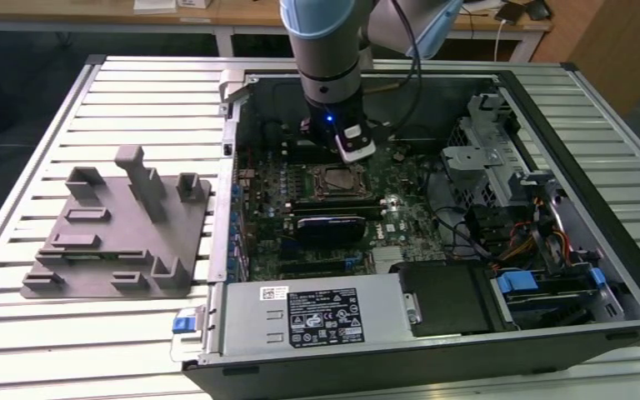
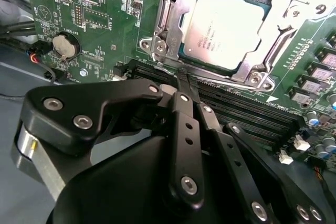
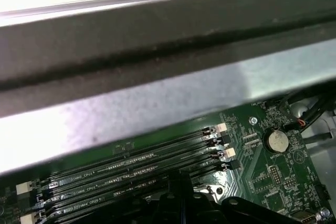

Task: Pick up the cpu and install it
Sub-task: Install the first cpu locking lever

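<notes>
While the cpu (image 2: 223, 27) sits socketed — tool (image 2: 181, 77) empty, closed.

Silver cpu (image 2: 223, 29), green motherboard (image 2: 107, 11)

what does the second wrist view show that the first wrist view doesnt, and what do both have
Second wrist view: the cpu lying in its socket, its shiny top exposed, and the gripper, fingers closed together, empty.
First wrist view: the case's metal wall above the board.
Both wrist views: the green motherboard, the memory slots and the coin battery.
</notes>
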### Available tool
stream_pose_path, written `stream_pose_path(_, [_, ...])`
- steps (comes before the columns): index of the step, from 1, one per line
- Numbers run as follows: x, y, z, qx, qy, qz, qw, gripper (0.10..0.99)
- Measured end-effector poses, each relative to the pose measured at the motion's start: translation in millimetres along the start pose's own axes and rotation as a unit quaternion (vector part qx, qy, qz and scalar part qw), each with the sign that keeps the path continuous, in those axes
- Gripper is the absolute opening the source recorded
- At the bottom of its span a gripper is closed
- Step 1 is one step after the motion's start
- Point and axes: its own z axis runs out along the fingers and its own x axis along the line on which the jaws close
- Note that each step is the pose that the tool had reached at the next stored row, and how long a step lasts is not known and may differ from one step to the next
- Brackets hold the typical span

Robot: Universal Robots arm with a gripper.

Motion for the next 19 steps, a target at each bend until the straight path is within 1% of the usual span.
stream_pose_path(5, [1.4, -1.9, 1.7, -0.0004, -0.0029, 0.001, 1.0, 0.106])
stream_pose_path(8, [2.1, -2.2, 2.6, -0.0007, -0.0038, 0.001, 1.0, 0.106])
stream_pose_path(16, [2.5, -2.8, 3.3, -0.0024, -0.0043, 0.001, 1.0, 0.106])
stream_pose_path(19, [2.8, -2.8, 3.3, -0.0051, -0.0041, 0.001, 1.0, 0.106])
